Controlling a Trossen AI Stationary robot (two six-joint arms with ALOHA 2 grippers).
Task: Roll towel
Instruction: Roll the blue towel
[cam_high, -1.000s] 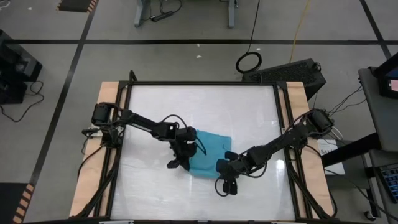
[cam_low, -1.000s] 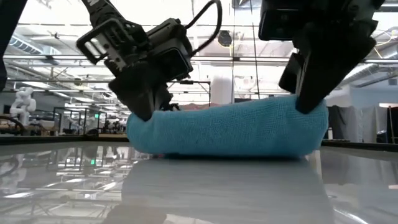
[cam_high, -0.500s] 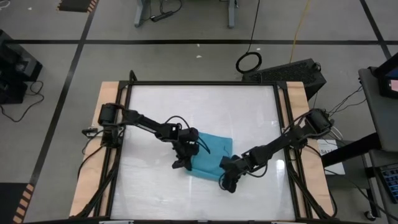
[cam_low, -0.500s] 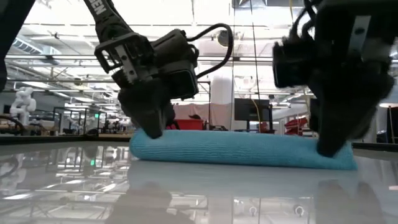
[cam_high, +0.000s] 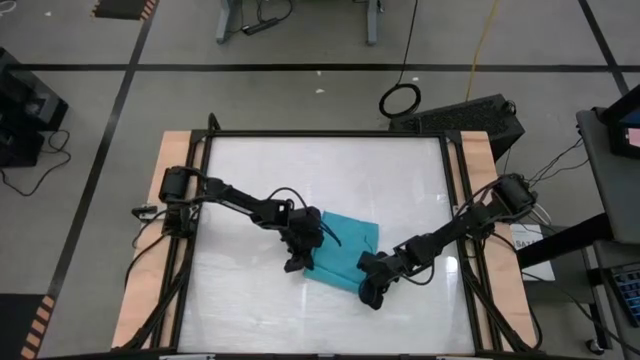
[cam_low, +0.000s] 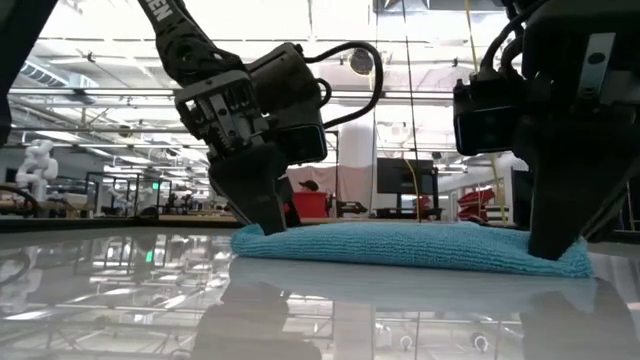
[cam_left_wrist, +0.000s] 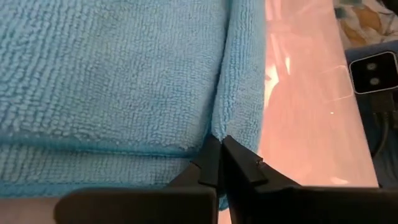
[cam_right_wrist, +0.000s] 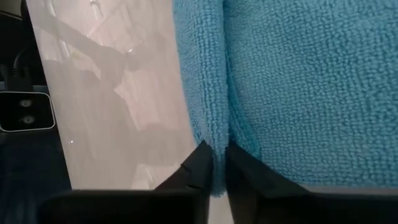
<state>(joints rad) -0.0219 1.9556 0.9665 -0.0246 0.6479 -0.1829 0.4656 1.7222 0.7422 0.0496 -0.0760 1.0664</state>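
The towel (cam_high: 343, 243) is lain flat mid-table (cam_high: 250, 180), clamped at opposite front corners. A folded edge is pinched by the left gripper (cam_high: 296, 263) and the right gripper (cam_high: 369, 296).

Towel (cam_left_wrist: 112, 81): soft teal cloth, looped nubby pile, matt, stitched hem along the edge. Table (cam_high: 330, 175): white top, smooth and glossy, mirrors my arms in the low view; bare pale wood side rails, dark frame. My left gripper (cam_left_wrist: 219, 163) and right gripper (cam_right_wrist: 216, 163): fingers of black matt plastic, smooth faces, pinched on cloth
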